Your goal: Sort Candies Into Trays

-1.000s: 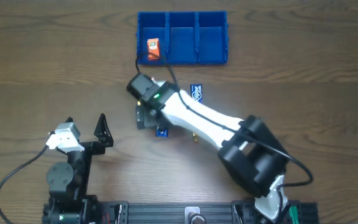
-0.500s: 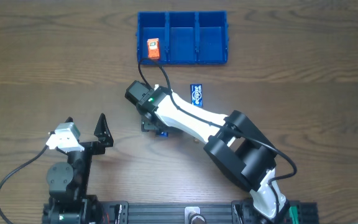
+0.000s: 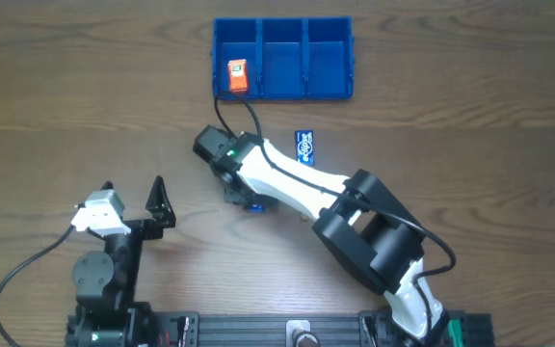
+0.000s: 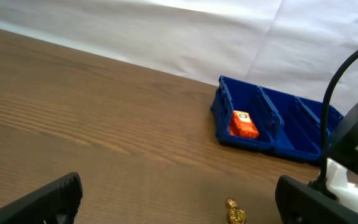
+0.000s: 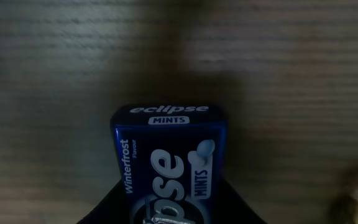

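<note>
left claw (image 3: 133,188): open, holding nothing
mint tin (image 5: 168,165): clamped in right claw (image 3: 245,199), low on desk (image 3: 470,125)
orange candy (image 3: 237,76): beyond right claw, in tray's (image 3: 282,97) left compartment
blue packet (image 3: 304,145): on desk, right of right claw

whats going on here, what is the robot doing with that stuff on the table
The right gripper is down on the wooden table, closed on a blue mint tin. The blue tray farther back holds one orange candy in its left compartment; the other two are empty. A second blue mint pack and a gold-wrapped candy lie loose on the table. The left gripper sits open near its base, holding nothing.
</note>
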